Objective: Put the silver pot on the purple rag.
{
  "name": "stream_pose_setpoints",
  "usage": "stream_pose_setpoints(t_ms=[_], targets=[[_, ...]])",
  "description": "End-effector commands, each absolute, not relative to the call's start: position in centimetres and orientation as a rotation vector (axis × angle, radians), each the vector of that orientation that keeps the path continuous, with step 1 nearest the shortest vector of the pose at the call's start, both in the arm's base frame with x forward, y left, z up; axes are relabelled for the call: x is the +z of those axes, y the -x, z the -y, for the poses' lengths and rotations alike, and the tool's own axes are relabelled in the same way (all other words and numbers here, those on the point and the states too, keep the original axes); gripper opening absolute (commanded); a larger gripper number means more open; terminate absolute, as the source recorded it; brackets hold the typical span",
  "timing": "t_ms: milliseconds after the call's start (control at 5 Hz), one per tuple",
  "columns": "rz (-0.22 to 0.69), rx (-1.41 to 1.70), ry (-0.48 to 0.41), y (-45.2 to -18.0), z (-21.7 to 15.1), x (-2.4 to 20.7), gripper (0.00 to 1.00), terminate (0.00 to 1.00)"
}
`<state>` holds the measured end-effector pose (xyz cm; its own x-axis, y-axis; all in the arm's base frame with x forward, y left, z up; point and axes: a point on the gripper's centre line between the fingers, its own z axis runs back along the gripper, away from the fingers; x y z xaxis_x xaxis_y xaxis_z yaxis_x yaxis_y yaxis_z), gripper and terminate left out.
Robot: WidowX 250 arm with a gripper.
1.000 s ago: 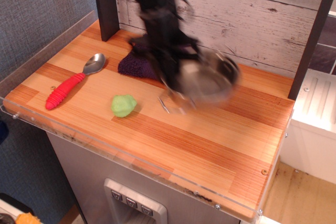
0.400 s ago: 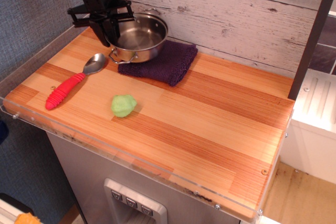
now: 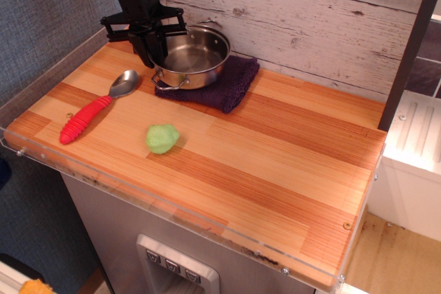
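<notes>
Fingers: dark fingers (image 3: pixel 156 45) come down at the left rim of the silver pot (image 3: pixel 191 56); they look pinched on that rim, one inside and one outside, though the dark shapes blur together.
Landmark: everything below is placed relative to the silver pot.
Green lump: a small pale green object (image 3: pixel 162 138) lies nearest the camera, well in front of the pot, apart from it.
Spoon: a red-handled spoon (image 3: pixel 94 109) lies front-left of the pot, its silver bowl just beside the pot's near wire handle.
Pot: it sits on the left part of the purple rag (image 3: pixel 226 83), at the back-left of the worktop (image 3: pixel 275 163); whether its base rests fully or hangs just above, I cannot tell.
Rag: bare cloth shows to the right of the pot; the pot's left edge seems near the cloth's border.
Risk: if released off-centre, the pot may tip off the thick cloth edge; fingers lifting away could snag the rim and drag it.
</notes>
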<state>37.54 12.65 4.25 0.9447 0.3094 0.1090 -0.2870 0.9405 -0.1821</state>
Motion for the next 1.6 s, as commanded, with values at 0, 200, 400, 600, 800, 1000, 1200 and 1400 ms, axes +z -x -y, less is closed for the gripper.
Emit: stream_pose_setpoints(t_ms=[0,200,400,600,800,1000,1200,1400], targets=[[0.215,0.265,0.156,-38.0,-11.0,6.4,0.00,0.00],[0.200,0.270,0.153,-38.0,-11.2,5.6,0.00,0.00],[0.169,0.250,0.135,-37.9,-11.3,5.1,1.00,0.00],[0.179,0.234,0.111,-37.5,-11.3,5.6,1.00,0.00],[0.218,0.221,0.106,-37.1,-11.4,7.5,1.00,0.00],[0.271,0.171,0.105,-35.6,-11.0,10.4,1.00,0.00],[0.270,0.055,0.036,-33.4,-10.0,12.9,1.00,0.00],[0.191,-0.053,0.007,-30.3,-8.3,13.4,1.00,0.00]])
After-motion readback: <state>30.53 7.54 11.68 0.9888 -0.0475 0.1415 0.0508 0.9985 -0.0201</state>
